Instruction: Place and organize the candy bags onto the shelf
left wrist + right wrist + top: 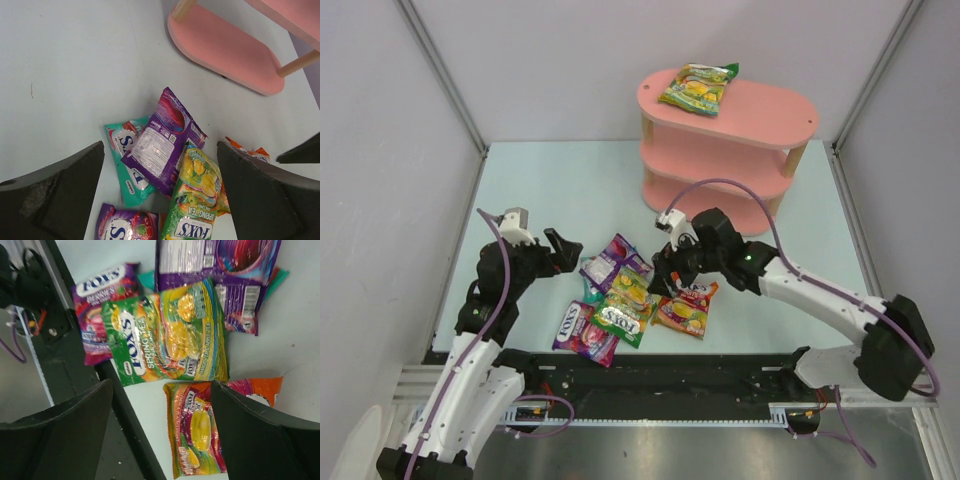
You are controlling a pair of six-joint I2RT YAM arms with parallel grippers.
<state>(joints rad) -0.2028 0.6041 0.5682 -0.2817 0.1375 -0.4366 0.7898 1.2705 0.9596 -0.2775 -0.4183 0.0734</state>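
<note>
The pink shelf [725, 140] stands at the back right, with one green-yellow candy bag [697, 87] on its top tier. Several bags lie piled near the front: a purple one [613, 258], a green FOX'S one [625, 305], an orange-red one [685, 308], a purple-magenta one [583, 330] and a teal one [125, 160]. My left gripper [563, 252] is open and empty, left of the pile, beside the purple bag [160, 140]. My right gripper [665, 275] is open and empty, just above the orange-red bag [200, 435].
The black rail [75, 355] of the table's front edge runs right beside the pile. White walls enclose the table on three sides. The shelf's bottom tier [225, 50] and middle tier hold nothing that I can see.
</note>
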